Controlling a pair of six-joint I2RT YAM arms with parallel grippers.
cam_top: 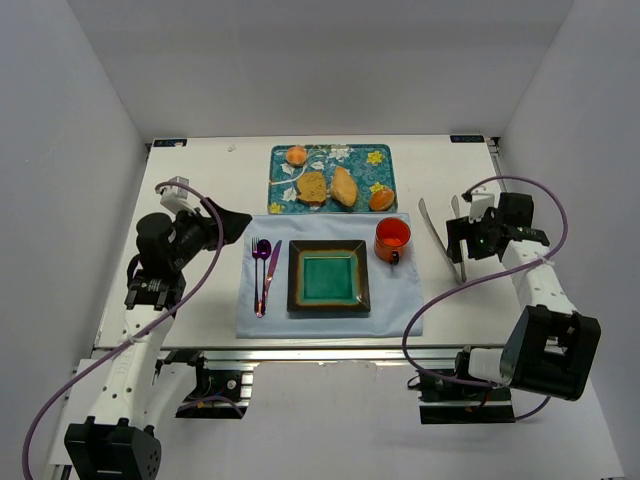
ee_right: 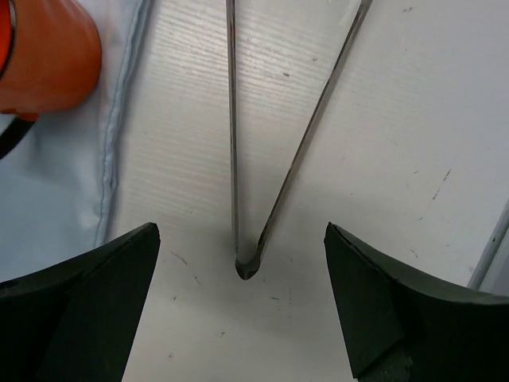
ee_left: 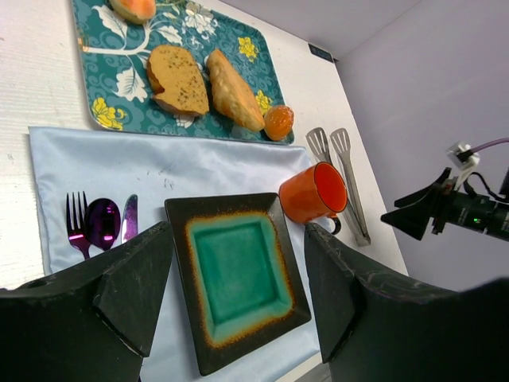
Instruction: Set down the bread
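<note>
The bread (cam_top: 312, 186) is a flat golden-brown slice with a darker crust, lying on the teal floral tray (cam_top: 284, 178) at the back of the table; the left wrist view shows the bread (ee_left: 178, 79) too. My left gripper (cam_top: 238, 225) hovers open left of the blue placemat, well short of the slice. Between its fingers the left gripper (ee_left: 238, 270) frames only the square plate. My right gripper (cam_top: 458, 240) stands open low over the metal tongs (cam_top: 432, 225). In the right wrist view the right gripper (ee_right: 241, 232) straddles the tongs' hinge end (ee_right: 246, 267) without touching it.
A tan oval roll (cam_top: 343, 186) lies beside the bread, with small orange buns (cam_top: 296, 155) (cam_top: 381, 197) on the same tray. A dark-rimmed teal plate (cam_top: 296, 277), orange mug (cam_top: 392, 239) and purple cutlery (cam_top: 262, 270) sit on the placemat (cam_top: 400, 300). White walls enclose the table.
</note>
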